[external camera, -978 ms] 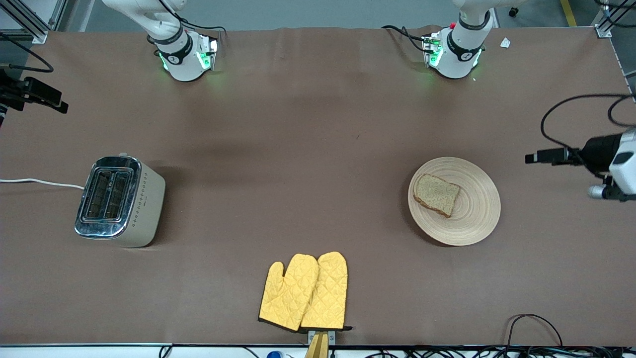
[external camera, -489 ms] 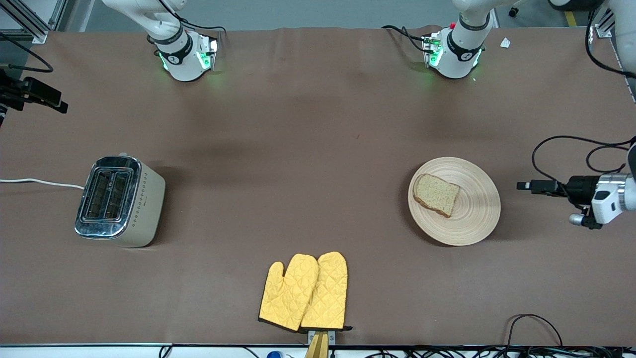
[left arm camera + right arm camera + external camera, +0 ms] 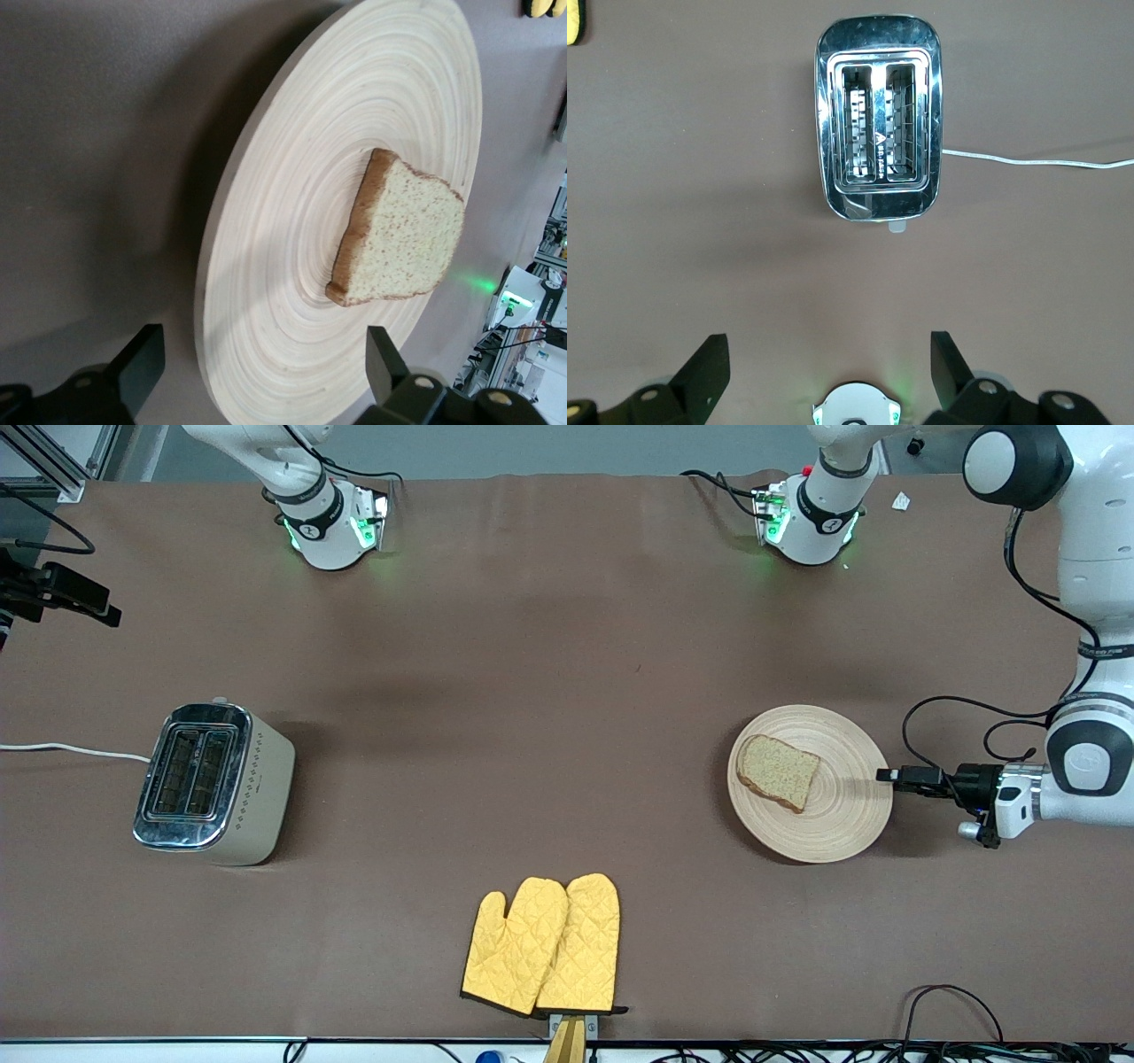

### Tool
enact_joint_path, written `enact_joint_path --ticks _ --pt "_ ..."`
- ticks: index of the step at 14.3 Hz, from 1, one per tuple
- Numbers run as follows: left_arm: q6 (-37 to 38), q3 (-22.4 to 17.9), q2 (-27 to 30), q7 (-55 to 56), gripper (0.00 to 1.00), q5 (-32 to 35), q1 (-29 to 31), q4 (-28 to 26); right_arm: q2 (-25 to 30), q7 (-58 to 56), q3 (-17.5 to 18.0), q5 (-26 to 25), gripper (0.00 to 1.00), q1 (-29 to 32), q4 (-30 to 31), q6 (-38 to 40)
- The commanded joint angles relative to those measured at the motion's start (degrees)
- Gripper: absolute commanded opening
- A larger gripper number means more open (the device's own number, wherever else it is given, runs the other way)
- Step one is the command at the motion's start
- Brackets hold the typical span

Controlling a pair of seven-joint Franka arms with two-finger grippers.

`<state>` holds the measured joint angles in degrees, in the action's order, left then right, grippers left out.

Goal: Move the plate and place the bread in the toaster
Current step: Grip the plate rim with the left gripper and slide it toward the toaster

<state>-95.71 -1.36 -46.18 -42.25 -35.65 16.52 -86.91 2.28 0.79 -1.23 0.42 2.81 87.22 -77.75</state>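
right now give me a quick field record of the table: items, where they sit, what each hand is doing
plate: toward the left arm's end of the table
bread: lying on the plate
toaster: toward the right arm's end, both slots empty
oven mitts: nearest the front camera
left hand: open, at the plate's rim, holding nothing
right hand: open, waiting high over the table by the toaster

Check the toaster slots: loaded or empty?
Empty. Both slots of the toaster show only bare wire racks; the bread lies on the plate.
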Motion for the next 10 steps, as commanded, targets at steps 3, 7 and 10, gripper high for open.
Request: enact_joint_path --ticks 3,7,10 --pt "-0.9 0.0 -1.7 -1.9 0.79 -2.2 0.1 1.4 0.0 0.7 0.4 -0.4 1.0 0.4 -0.3 0.3" --pt "-0.9 0.1 -1.6 -1.8 0.36 -2.4 0.1 1.4 0.0 0.8 0.4 -0.4 1.0 0.4 -0.3 0.4" --pt "-0.9 0.2 -1.6 -2.0 0.1 -3.0 0.8 1.4 0.0 0.7 0.4 -0.4 1.0 0.4 -0.3 0.4"
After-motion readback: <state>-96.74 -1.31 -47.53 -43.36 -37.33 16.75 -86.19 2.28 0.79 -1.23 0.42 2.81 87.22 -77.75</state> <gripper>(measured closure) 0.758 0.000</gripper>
